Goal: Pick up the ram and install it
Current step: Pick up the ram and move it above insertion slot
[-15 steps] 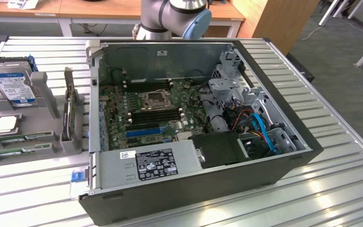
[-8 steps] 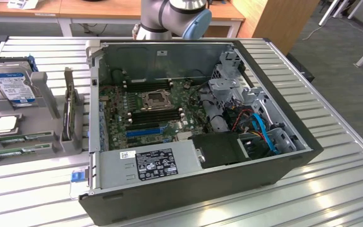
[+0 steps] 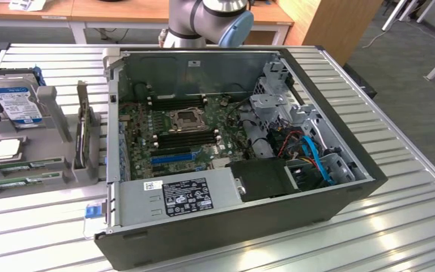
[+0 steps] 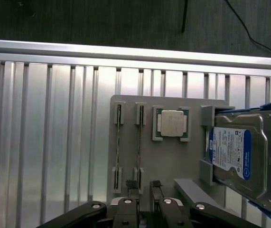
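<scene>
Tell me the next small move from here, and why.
Probably shift along the tray toward the middle of the ram nearer the processor. The open fingers appear lined up either side of that stick, but at its end. It stands on edge in its slots, not yet gripped, so a centred hold looks safer.

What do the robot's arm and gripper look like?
The arm is a silver-grey tube with a light blue round joint cap. The gripper has black link bars with silver pivot screws and two narrow black fingers.
</scene>
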Controlling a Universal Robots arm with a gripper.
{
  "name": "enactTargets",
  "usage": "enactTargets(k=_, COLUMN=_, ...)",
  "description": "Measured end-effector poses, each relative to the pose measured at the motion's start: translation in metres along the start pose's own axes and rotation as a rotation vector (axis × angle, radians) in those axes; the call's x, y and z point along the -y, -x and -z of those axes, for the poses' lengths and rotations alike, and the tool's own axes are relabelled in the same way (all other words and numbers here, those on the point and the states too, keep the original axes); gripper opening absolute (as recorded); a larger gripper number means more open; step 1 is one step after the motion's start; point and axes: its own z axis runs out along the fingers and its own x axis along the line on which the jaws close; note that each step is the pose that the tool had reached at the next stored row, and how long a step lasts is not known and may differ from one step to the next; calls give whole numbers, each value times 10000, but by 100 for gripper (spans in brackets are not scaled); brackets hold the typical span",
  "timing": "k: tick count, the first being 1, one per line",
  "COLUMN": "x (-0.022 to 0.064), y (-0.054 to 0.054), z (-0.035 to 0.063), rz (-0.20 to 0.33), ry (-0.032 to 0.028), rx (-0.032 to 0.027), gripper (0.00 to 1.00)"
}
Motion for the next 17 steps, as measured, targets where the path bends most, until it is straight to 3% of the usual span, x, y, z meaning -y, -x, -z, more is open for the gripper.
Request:
enactTargets(k=5, x=2, y=-3, z=-49, rz=0, ry=0, rx=0, gripper=24)
enactTargets(k=9, x=6, y=-12, z=-200, rz=1, ry=0, rx=0, gripper=24)
enactTargets(k=17, x=9, y=-17, z=-304, rz=0, ry=-1, rx=1, gripper=24)
